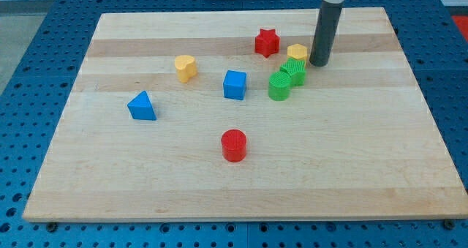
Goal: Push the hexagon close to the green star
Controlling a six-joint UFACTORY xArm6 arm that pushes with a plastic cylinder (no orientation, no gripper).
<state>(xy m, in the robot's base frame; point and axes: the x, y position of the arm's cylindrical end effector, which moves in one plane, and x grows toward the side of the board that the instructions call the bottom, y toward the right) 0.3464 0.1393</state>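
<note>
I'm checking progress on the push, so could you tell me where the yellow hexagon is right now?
The yellow hexagon sits toward the view's top right of the board, right beside my tip on its left, directly above the green star and right of the red star.

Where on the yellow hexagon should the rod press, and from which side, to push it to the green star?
Probably on its side towards the view's top, pushing down the view: the green star lies just below the hexagon, nearly touching it. My tip now stands at the hexagon's right, so it would have to go round first.
</note>
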